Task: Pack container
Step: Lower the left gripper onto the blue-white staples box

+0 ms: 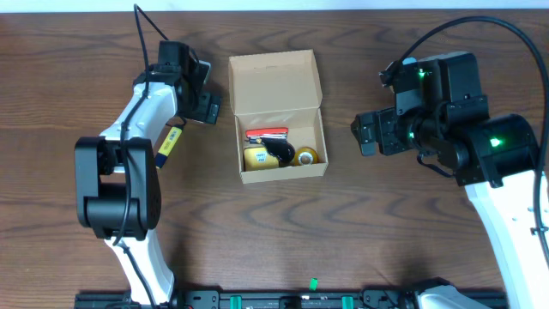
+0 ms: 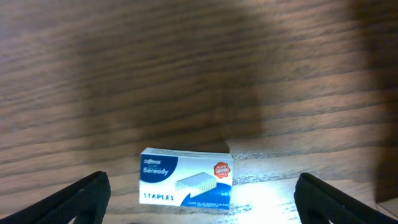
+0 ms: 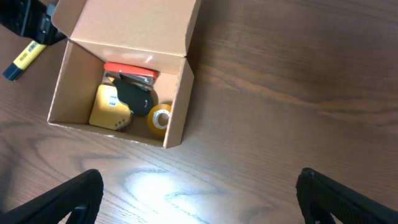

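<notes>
The cardboard box (image 1: 274, 81) sits mid-frame on the worktop (image 1: 412, 240), lid open, holding a stapler (image 1: 268, 135), yellow pack (image 1: 255, 158) and tape roll (image 1: 307, 156). A staples packet (image 2: 186, 185) and marker (image 1: 171, 142) lie outside, left. The left gripper (image 1: 208, 103) and right gripper (image 1: 364, 135) have their jaws spread, empty.

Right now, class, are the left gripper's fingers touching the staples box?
Apart. The left wrist view shows the staples box lying between the left fingers, with bare table visible on either side of it.
</notes>
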Action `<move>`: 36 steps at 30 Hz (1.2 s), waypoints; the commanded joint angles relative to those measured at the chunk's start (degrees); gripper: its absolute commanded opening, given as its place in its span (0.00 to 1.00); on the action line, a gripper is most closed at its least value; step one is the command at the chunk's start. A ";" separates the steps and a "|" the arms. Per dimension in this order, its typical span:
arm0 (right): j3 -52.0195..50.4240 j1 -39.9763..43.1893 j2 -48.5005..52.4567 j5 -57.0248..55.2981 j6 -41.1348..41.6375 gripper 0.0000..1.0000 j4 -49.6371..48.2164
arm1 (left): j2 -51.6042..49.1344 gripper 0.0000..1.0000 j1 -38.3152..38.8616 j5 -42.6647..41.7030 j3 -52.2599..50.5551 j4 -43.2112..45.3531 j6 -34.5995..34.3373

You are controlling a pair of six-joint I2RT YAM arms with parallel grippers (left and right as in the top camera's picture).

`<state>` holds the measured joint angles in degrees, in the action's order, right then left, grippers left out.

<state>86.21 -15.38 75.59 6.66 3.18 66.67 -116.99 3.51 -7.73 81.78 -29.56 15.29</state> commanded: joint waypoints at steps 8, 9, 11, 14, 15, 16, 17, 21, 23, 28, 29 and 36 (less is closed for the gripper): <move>0.72 0.35 0.04 0.24 -0.70 0.99 0.20 | -1.38 0.97 -1.05 3.67 0.50 0.24 0.61; 0.72 0.35 0.04 0.24 -0.70 0.99 0.20 | -1.55 0.98 -1.25 3.67 0.50 0.26 0.61; 0.72 0.35 0.04 0.24 -0.70 0.99 0.20 | -2.29 1.00 -1.33 3.65 0.50 0.31 0.59; 0.72 0.35 0.04 0.24 -0.70 0.99 0.20 | -3.45 1.00 -1.36 3.26 0.50 0.31 0.57; 0.72 0.35 0.04 0.24 -0.70 0.99 0.20 | -3.65 1.00 -1.36 3.15 0.50 0.31 0.50; 0.72 0.35 0.04 0.24 -0.70 0.99 0.20 | -3.65 1.00 -1.36 3.17 0.50 0.28 0.33; 0.72 0.35 0.04 0.24 -0.70 0.99 0.20 | -3.65 1.00 -1.36 3.17 0.50 0.31 0.33; 0.72 0.35 0.04 0.24 -0.70 0.99 0.20 | -3.65 0.95 -1.36 3.19 0.50 0.70 0.35; 0.72 0.35 0.04 0.24 -0.70 0.99 0.20 | -3.65 0.93 -1.36 3.23 0.50 0.70 0.35; 0.72 0.35 0.04 0.24 -0.70 0.99 0.20 | -3.65 0.91 -1.36 3.72 0.50 0.90 0.31; 0.72 0.35 0.04 0.24 -0.70 0.99 0.20 | -3.65 0.90 -1.36 3.72 0.50 0.92 0.31; 0.72 0.35 0.04 0.24 -0.70 0.99 0.20 | -3.65 0.77 -1.36 3.72 0.50 0.87 -0.09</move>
<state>86.21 -15.38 75.59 6.66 3.18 66.67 -119.90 2.39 -4.47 81.78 -28.64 15.18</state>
